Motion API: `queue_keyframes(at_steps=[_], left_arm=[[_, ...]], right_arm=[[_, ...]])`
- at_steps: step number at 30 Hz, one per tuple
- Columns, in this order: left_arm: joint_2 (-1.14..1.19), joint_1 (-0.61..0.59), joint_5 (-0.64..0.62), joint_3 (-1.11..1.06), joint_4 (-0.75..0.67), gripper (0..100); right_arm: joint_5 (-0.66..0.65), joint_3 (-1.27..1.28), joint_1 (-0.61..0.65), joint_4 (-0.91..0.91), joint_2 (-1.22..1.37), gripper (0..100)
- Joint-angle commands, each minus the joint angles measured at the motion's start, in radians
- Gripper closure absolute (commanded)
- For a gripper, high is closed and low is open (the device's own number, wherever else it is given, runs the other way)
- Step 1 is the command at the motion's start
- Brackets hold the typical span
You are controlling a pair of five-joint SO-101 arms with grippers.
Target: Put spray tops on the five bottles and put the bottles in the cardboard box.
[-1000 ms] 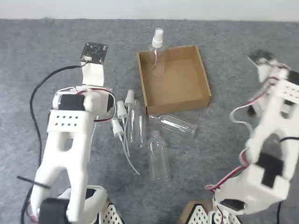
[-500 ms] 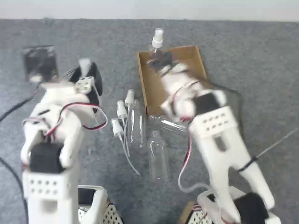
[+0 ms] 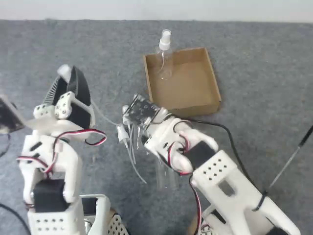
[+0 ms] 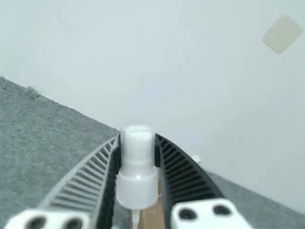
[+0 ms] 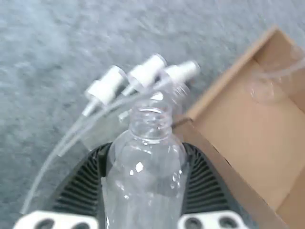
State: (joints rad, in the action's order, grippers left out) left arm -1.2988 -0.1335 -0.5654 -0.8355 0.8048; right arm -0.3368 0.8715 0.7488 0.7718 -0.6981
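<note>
My left gripper [image 4: 138, 143] is shut on a white spray top [image 4: 137, 164] and holds it up in the air, facing a pale wall. In the high view that gripper [image 3: 67, 81] stands raised at the left. My right gripper [image 5: 145, 150] is shut on a clear bottle [image 5: 143, 171] whose neck is bare. Three spray tops [image 5: 143, 72] with long tubes lie on the mat just past it. The cardboard box [image 3: 211, 81] sits at the back with one capped bottle [image 3: 164, 54] leaning in its far corner. Another bare bottle [image 3: 165, 174] lies beside the right arm.
Grey mat covers the table. The box's near wall [image 5: 224, 143] lies close beside the held bottle. A black cable [image 3: 230, 142] runs from the right arm across the mat. Open mat stretches right of the box.
The left arm lifted a spray top off the mat and swung up to the left. The right arm crossed from the far right over the box to the bottles with one already in its grip.
</note>
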Motion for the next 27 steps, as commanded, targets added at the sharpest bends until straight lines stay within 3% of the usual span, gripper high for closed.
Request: queue_keyframes(at_steps=[1,6,27], left_arm=[[-0.046,0.057,-0.015,-0.018,-0.043,99],[-0.018,0.110,-0.015,-0.013,-0.046,99],[-0.008,0.115,-0.029,-0.131,-0.213,99]], right_arm=[[0.011,-0.006,0.042,-0.025,-0.042,99.2],[0.011,-0.006,0.051,-0.038,-0.025,99.2],[0.012,-0.006,0.051,-0.035,-0.027,99.2]])
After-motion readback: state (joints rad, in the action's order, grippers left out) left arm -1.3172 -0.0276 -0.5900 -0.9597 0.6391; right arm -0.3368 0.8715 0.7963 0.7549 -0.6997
